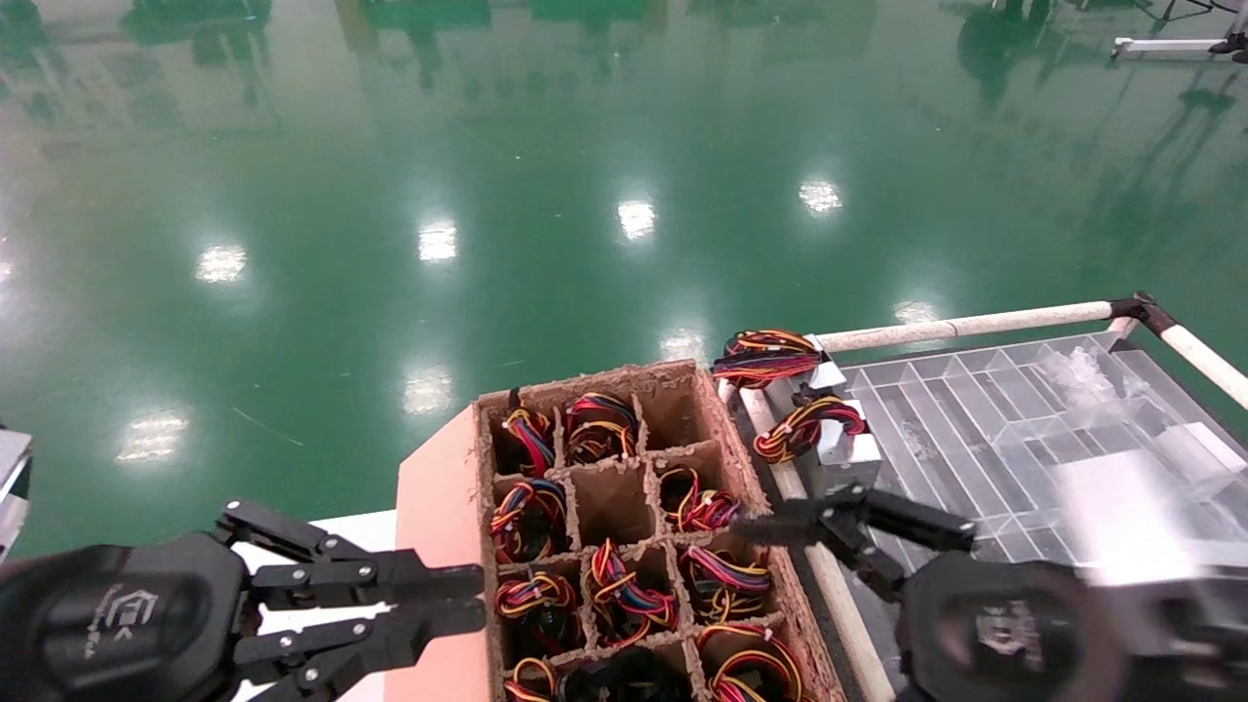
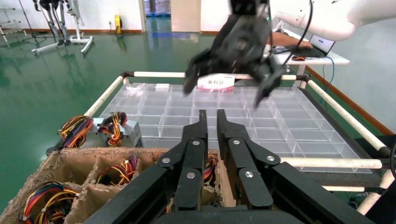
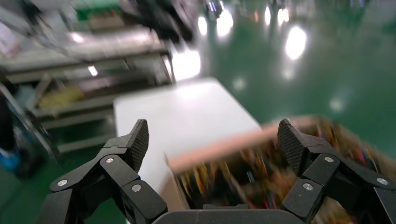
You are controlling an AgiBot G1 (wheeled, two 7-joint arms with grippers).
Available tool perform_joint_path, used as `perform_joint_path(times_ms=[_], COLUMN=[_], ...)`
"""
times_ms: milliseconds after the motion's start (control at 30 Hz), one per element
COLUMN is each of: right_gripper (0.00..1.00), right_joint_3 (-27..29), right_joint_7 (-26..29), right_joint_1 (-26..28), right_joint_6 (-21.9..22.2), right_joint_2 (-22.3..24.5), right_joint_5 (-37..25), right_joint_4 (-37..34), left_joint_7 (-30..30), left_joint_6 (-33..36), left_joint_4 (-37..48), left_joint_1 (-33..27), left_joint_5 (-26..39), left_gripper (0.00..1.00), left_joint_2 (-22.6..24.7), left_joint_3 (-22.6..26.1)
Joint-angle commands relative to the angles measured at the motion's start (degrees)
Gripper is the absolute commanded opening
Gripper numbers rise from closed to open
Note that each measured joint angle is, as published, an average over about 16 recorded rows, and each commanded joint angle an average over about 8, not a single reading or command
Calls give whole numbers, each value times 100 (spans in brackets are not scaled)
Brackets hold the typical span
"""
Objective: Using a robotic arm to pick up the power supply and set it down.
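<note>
at the lower centre of the head view sits a brown divided carton (image 1: 624,390), its cells mostly filled with coiled red, yellow, orange and black wire bundles; ten cells show bundles and two look bare. just right of the carton's upper right corner, two power supplies lie on the edge of a clear plastic divider tray (image 1: 985,409): the nearer power supply (image 1: 829,444), a small grey box with its coil on top, and a second power supply (image 1: 775,359) behind it. white padded rails (image 1: 965,324) frame the tray. the right pincer (image 1: 780,522) hangs over the seam between carton and tray, just below the nearer power supply, its fingers spread wide and holding nothing, as the right wrist view confirms. the left pincer (image 1: 468,600) rests at lower left beside the carton's pink flap (image 1: 434,546), fingers narrow with a slim gap, empty. a white logo marks each wrist housing, unreadable. a pink-lettered label (image 2: 215,82) at the tray's far side cannot be read. green glossy floor (image 1: 487,146) surrounds everything.
</note>
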Motion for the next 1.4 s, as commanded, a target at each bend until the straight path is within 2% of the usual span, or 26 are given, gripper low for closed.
perform_joint_path(times_ms=[33, 200, 233, 267, 467, 500, 533, 733, 800, 1000, 1067, 1400], right_gripper=[100, 100, 97, 89, 14, 5, 0, 0, 0, 0, 0, 0], right_joint_3=[-87, -436, -503, -561, -846, -895, -945, -1222, -1282, -1392, -1409, -1456], right_joint_7=[18, 97, 103, 103, -29, -59, -90, -256, -323, -573, -642, -748], right_joint_1=[57, 255, 291, 327, 554, 611, 672, 1075, 1183, 1428, 1485, 1562], right_joint_6=[97, 291, 314, 336, 441, 452, 463, 549, 583, 683, 713, 843], right_joint_2=[17, -250, -317, -389, -848, -936, -1027, -1562, -1712, -2049, -2112, -2251], right_joint_5=[-279, -1011, -1134, -1237, -1737, -1822, -1908, -2410, -2520, -2747, -2796, -2928], right_joint_4=[-1, -144, -190, -243, -635, -710, -787, -1307, -1486, -1988, -2118, -2354], left_joint_7=[0, 0, 0, 0, 1, 1, 1, 1, 1, 1, 1, 1], left_joint_6=[0, 0, 0, 0, 0, 0, 0, 0, 0, 0, 0, 0], left_joint_4=[0, 1, 1, 1, 1, 1, 1, 1, 1, 1, 1, 1], left_joint_1=[0, 0, 0, -1, -1, -1, -1, -1, -1, -1, -1, -1], left_joint_5=[0, 0, 0, 0, -1, -1, -1, -1, -1, -1, -1, -2], left_gripper=[0, 0, 0, 0, 0, 0, 0, 0, 6, 81, 99, 100], left_joint_2=[0, 0, 0, 0, 0, 0, 0, 0, 0, 0, -1, -1], left_joint_3=[0, 1, 1, 1, 1, 1, 1, 2, 2, 2, 2, 3])
